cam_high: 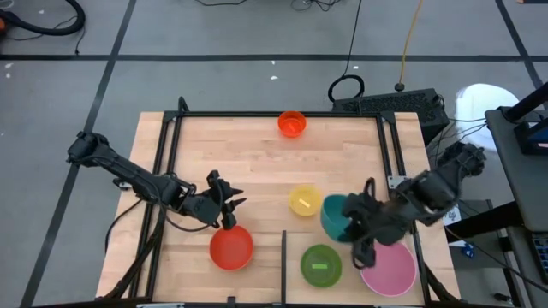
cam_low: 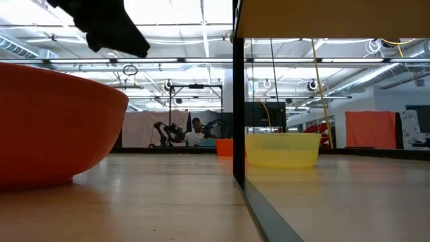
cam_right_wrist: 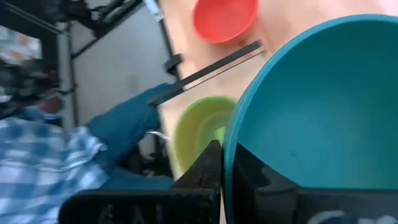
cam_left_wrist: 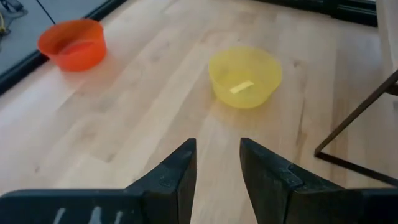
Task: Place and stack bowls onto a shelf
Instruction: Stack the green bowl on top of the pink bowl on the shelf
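My right gripper (cam_high: 355, 229) is shut on the teal bowl (cam_high: 334, 214), at the table's right, beside the pink bowl (cam_high: 392, 269) and the green bowl (cam_high: 321, 263). My left gripper (cam_high: 224, 205) is open and hovers just beyond the red bowl (cam_high: 231, 246), which rests on its base (cam_low: 40, 178). The yellow bowl (cam_high: 305, 201) and the orange bowl (cam_high: 292, 123) stand on the tabletop farther off. In the low view a pale board (cam_low: 336, 17), the shelf, sits above a dark upright (cam_low: 237, 101). My right gripper pinches the teal bowl's rim (cam_right_wrist: 231, 163). One finger (cam_right_wrist: 205, 171) is outside the wall and the other (cam_right_wrist: 264, 186) is inside the hollow. The bowl is tilted, its opening turned toward the wrist camera. Its base is clear of the table.
A dark frame (cam_high: 274, 114) runs along the table's far and side edges. A thin dark divider (cam_high: 283, 257) stands between the red and green bowls. Bare wood lies in the table's middle and far left. A person in a checked shirt (cam_right_wrist: 43, 162) is beyond the near edge.
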Available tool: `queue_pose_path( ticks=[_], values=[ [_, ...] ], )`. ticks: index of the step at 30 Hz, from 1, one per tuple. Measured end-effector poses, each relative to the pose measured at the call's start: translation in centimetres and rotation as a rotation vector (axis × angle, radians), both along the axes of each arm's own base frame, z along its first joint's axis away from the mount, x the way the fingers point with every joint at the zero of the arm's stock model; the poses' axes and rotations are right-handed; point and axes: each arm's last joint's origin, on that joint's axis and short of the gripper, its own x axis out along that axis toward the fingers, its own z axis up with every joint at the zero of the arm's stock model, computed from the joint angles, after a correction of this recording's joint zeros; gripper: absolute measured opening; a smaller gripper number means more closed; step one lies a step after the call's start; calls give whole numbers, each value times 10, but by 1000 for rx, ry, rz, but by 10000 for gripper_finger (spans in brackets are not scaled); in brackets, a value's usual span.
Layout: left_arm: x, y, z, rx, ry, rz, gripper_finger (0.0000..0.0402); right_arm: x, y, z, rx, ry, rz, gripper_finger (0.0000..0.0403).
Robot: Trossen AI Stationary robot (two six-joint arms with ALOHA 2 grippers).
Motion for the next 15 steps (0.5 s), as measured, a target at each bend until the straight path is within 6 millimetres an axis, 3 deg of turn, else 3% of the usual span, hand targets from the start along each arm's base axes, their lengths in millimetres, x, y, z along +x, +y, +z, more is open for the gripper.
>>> queue_pose_path(
  ticks=[15],
  values=[
    [0,-1,-11,-21,-64,-12,127,-49,32,29,209,61,64,0]
  ],
)
